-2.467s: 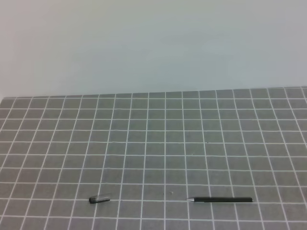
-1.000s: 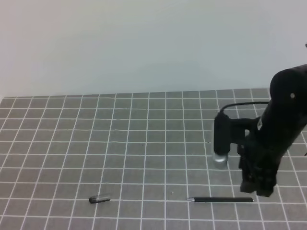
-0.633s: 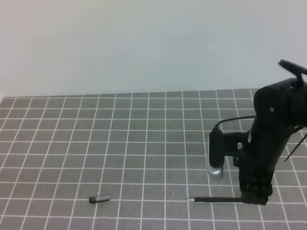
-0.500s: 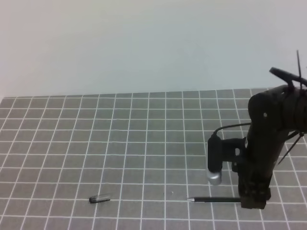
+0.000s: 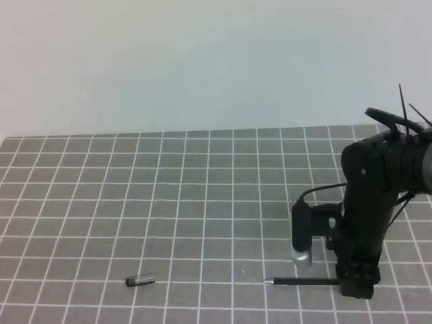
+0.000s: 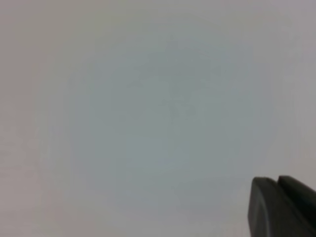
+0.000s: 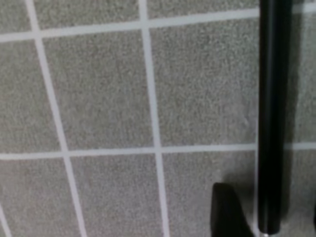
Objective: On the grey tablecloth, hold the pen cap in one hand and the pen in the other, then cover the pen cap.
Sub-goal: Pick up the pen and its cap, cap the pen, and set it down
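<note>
The pen [image 5: 304,281] lies flat on the grey tablecloth [image 5: 202,202] near the front, silvery tip pointing left. My right gripper [image 5: 356,289] is down on the cloth at the pen's right end. In the right wrist view the pen [image 7: 273,123] runs straight up the frame between the jaws, and one fingertip [image 7: 224,212] stands just left of it with a thin gap, so the gripper is open around it. The pen cap [image 5: 140,280] lies alone at the front left. My left gripper [image 6: 281,207] faces a blank wall, with its fingers pressed together.
The right arm's wrist camera housing [image 5: 302,236] hangs just above the cloth, left of the gripper. The cloth's far edge [image 5: 216,132] meets a plain pale wall. The left arm is outside the exterior view.
The right arm has come down and slightly left, bringing its jaws onto the cloth around the pen's right end. Pen and pen cap have not moved.
</note>
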{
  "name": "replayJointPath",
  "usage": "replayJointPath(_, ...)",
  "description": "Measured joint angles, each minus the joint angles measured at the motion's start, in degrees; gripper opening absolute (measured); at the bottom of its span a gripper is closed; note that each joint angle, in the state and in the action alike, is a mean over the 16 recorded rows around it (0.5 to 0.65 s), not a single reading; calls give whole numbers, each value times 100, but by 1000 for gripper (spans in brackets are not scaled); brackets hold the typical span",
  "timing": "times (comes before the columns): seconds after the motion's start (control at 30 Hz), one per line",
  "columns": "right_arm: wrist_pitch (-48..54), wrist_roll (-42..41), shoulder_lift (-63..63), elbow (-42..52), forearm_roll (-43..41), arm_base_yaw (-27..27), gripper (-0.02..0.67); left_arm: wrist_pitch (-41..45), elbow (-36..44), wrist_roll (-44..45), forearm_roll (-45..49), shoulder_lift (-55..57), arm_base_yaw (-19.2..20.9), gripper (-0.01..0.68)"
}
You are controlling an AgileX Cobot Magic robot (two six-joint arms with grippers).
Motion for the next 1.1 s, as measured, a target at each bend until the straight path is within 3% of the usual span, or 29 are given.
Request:
replayJointPath(0.3,166,0,10,-14,-228,0,117,20,0,0,5,0,0,-3)
replayJointPath(0.5,503,0,-21,-201,-412,0,24,37,0,0,5,0,0,-3)
replayJointPath(0.87,1220,159,-51,-1152,-284,0,-4,115,-67,-100,125,0,0,-3)
replayJointPath(1.1,1370,300,-51,-1580,96,0,-4,1217,-586,-5,252,101,0,-3)
